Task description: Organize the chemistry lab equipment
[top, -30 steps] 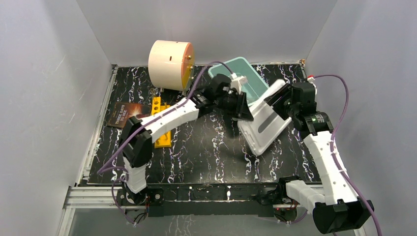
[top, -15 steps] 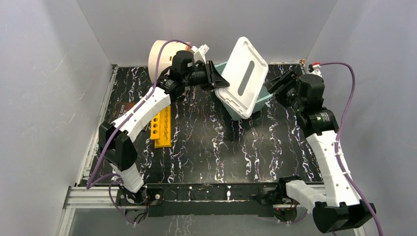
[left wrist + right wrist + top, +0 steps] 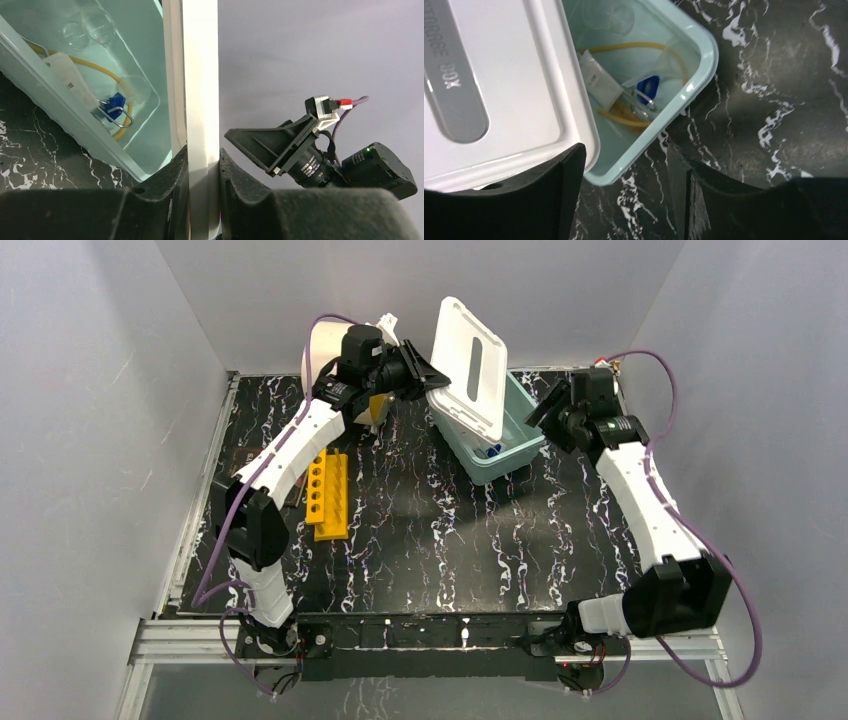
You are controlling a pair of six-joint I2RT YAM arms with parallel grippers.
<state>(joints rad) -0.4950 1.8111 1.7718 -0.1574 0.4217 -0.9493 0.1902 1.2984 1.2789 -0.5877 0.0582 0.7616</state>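
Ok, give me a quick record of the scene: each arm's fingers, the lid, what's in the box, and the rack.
left fingers: shut on the white lid's edge
right fingers: open, holding nothing, by the teal box's corner
white lid: raised, nearly upright over the teal box
teal box: open; yellow tubing, blue clip, clear glass pieces inside
yellow rack: on the table, outside the box

White plastic lid [image 3: 499,75] was smooth, semi-gloss, with a matt grey inset strip. Pale teal plastic bin [image 3: 711,50] looked translucent and glossy. Inside it: clear glass dish [image 3: 97,22], shiny; tan rubber tubing [image 3: 624,46], dull; blue plastic-tipped tool [image 3: 116,102] with bright metal wire. Yellow plastic tube rack [image 3: 328,495] was smooth. Black marble-patterned table [image 3: 420,540] had a slight sheen. Left fingers [image 3: 160,200] were matt black plastic.
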